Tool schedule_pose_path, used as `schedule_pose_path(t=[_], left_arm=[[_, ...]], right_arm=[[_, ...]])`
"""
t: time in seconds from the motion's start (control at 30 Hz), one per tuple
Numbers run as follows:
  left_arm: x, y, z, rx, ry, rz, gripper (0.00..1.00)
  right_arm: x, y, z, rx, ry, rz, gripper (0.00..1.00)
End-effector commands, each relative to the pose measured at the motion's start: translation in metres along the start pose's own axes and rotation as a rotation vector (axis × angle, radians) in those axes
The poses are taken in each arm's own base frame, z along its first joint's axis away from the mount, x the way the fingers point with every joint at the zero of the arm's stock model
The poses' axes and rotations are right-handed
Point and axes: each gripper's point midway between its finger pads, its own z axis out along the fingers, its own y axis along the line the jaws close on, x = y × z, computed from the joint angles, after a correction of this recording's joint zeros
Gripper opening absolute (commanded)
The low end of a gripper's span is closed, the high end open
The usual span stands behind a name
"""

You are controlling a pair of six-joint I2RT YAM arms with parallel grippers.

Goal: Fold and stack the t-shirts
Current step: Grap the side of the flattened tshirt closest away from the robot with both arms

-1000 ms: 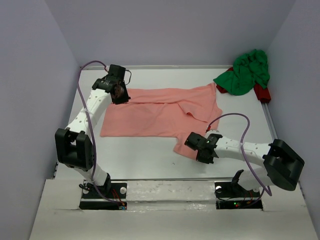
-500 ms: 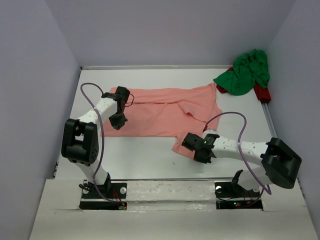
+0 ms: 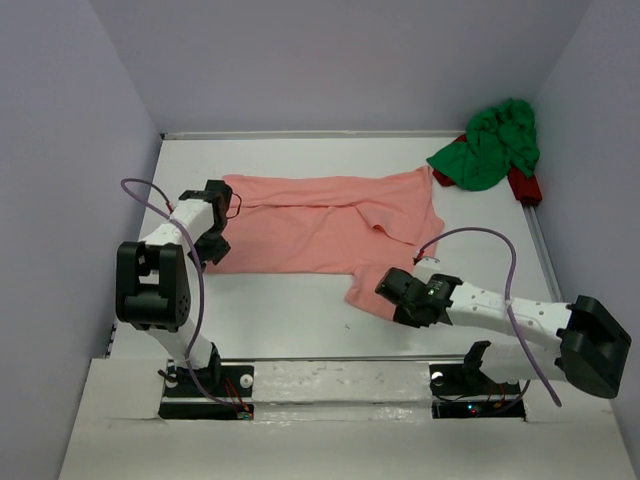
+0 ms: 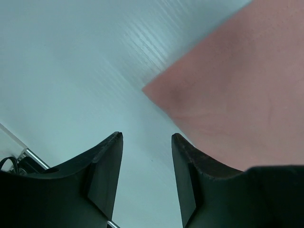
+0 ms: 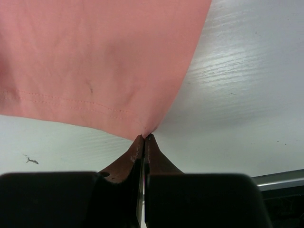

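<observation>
Evidently the salmon pink t-shirt (image 3: 320, 225) lies partly folded across the middle of the desk (image 3: 290, 315), its far side already turned over. The right gripper (image 5: 144, 137) has its jaws pinched on a hemmed corner at the shirt's near edge, likely to carry it over. The left gripper (image 4: 146, 137) hangs with jaws apart and empty just beside the near-left corner, seemingly lining up a grasp. The green t-shirt (image 3: 490, 145) sits crumpled at the far right
</observation>
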Motion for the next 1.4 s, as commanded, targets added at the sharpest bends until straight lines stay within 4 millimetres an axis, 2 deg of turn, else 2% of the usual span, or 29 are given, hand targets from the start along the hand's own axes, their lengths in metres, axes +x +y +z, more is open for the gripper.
schedule_pose_path(t=[0.0, 0.37, 0.57, 0.8, 1.0, 1.37], left_arm=[[-0.010, 0.023, 0.004, -0.058, -0.035, -0.056, 0.55], [-0.013, 0.032, 0.017, -0.056, -0.012, -0.061, 0.49], [-0.018, 0.029, 0.024, -0.001, 0.000, -0.074, 0.47], [-0.004, 0.003, 0.035, 0.125, 0.068, -0.020, 0.46], [-0.001, -0.010, 0.035, 0.190, 0.091, 0.006, 0.45], [0.010, 0.001, 0.053, 0.088, 0.130, 0.017, 0.46]], right_arm=[[-0.007, -0.002, -0.004, -0.028, -0.052, 0.004, 0.00], [-0.005, -0.005, -0.004, -0.016, -0.042, 0.009, 0.00], [-0.004, -0.004, -0.003, -0.014, -0.037, 0.004, 0.00], [-0.005, 0.000, -0.003, -0.015, -0.037, -0.003, 0.00], [-0.003, 0.002, -0.001, -0.010, -0.026, -0.007, 0.00], [-0.005, 0.002, -0.003, -0.009, -0.029, -0.006, 0.00]])
